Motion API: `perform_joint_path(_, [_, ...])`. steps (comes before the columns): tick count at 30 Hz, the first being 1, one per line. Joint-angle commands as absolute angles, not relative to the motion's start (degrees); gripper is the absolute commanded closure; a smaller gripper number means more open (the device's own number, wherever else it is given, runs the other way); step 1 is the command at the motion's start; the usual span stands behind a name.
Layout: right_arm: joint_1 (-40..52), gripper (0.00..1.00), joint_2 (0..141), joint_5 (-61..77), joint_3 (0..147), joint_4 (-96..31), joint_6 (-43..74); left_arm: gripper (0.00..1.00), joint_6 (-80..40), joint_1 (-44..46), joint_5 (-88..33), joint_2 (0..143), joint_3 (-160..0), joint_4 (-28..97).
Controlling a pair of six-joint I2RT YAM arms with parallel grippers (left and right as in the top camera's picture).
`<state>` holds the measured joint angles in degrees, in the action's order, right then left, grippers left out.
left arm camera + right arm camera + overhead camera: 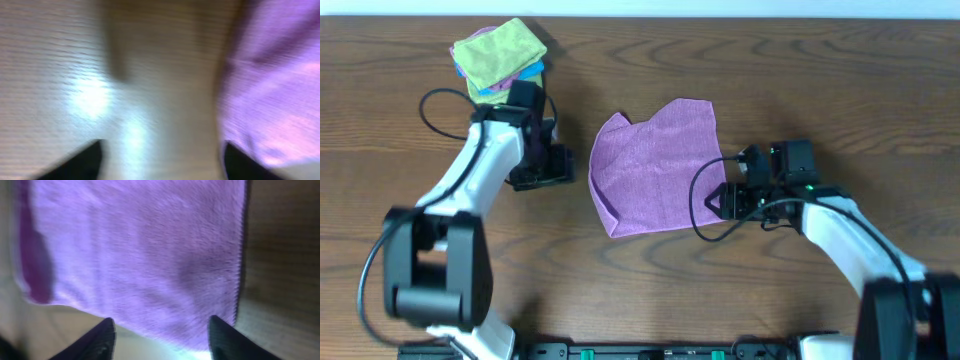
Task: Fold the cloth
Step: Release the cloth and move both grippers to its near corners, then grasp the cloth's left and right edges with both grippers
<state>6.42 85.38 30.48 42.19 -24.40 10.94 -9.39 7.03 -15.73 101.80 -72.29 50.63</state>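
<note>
I judge the fold barely begun: the cloth (655,170) lies mid-worktop (820,80), mostly spread in one layer, with only its left corners rumpled over. My left gripper (555,168) hangs just beside its left edge, jaws apart and empty. My right gripper (718,200) sits at the right edge, jaws apart, nothing pinched

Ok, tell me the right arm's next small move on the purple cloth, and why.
Probably ease the right gripper forward and down, then close on the near edge of the cloth. It stands open, that edge lies just ahead between its fingers, and nothing is gripped yet.
</note>
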Motion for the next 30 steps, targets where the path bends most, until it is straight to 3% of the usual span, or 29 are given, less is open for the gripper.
perform_joint_path(1, [5.7, 0.33, 79.9, 33.1, 42.0, -26.9, 11.9, 0.05, -9.9, 7.1, -25.2, 99.5, -72.2, 52.3])
perform_joint_path(11, [-2.6, 0.27, 74.1, 33.3, 41.8, -45.0, 3.9, 0.05, -13.0, 7.2, -33.8, 99.3, -71.1, 56.4])
perform_joint_path(19, [-9.1, 0.23, 74.1, 37.7, 41.6, -46.1, 1.4, 0.04, -18.6, 8.1, -39.0, 99.3, -59.6, 47.7])
perform_joint_path(30, [-9.5, 0.22, 74.1, 38.0, 41.6, -46.3, 1.4, 0.05, -33.3, 12.6, -41.0, 99.3, -50.5, 30.8])
